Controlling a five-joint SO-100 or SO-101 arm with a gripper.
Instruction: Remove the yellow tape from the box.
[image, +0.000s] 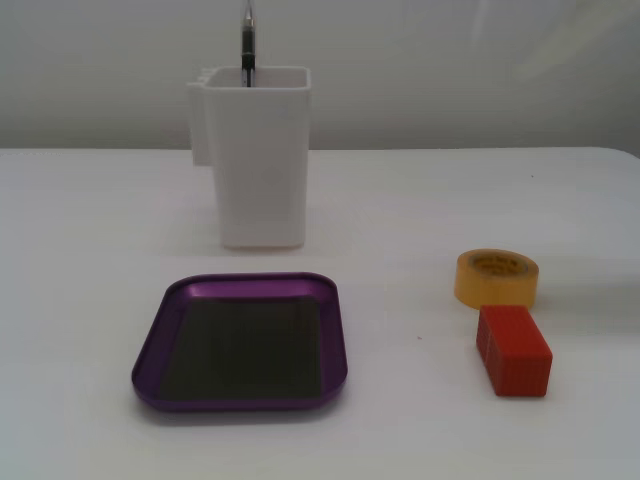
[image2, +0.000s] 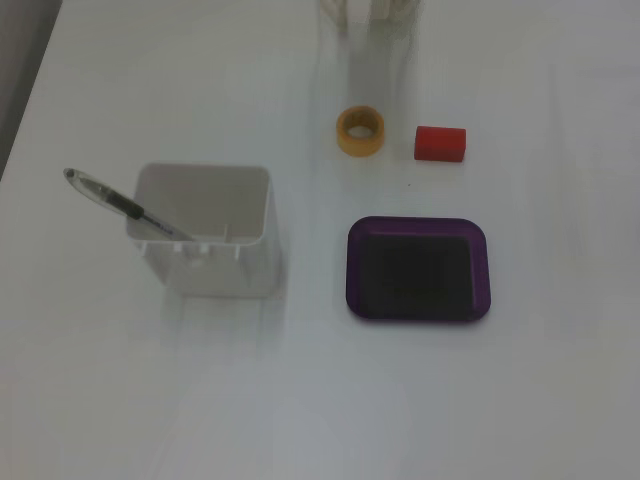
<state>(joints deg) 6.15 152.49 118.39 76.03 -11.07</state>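
The yellow tape is a thick ring lying flat on the white table, outside the box, to its right in a fixed view. In the other fixed view the tape lies above the box. The box is a shallow purple tray with a dark bottom, and nothing lies in it; it also shows in the other fixed view. No gripper fingers show in either view. A blurred white part at the top edge may belong to the arm.
A red rectangular block lies right beside the tape, also in the other fixed view. A tall white plastic container holding a pen stands behind the box.
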